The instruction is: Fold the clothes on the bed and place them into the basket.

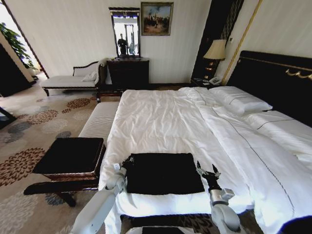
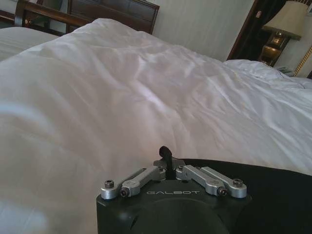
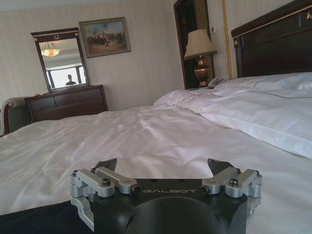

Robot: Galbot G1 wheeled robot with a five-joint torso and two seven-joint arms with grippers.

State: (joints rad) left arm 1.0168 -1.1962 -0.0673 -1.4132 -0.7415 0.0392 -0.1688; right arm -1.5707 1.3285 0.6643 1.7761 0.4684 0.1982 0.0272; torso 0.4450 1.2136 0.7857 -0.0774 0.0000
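A: Where's the shirt?
B: Shirt (image 1: 163, 173) lies folded into a dark rectangle at the bottom centre of the frame, on the near edge of the bed (image 1: 161, 122).
A: And the basket?
B: Basket (image 1: 70, 157) sits at lower left, on a wooden bench beside the bed.
A: Grippers?
B: Left gripper (image 1: 127, 162) is at the shirt's left edge, fingers pinched together, though I cannot tell if cloth is caught. Right gripper (image 1: 206, 171) is at the shirt's right edge, fingers spread, holding nothing.

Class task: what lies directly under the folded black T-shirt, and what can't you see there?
The T-shirt lies on the bed's white duvet, between the left gripper and right gripper. Its lettering and underside are hidden.
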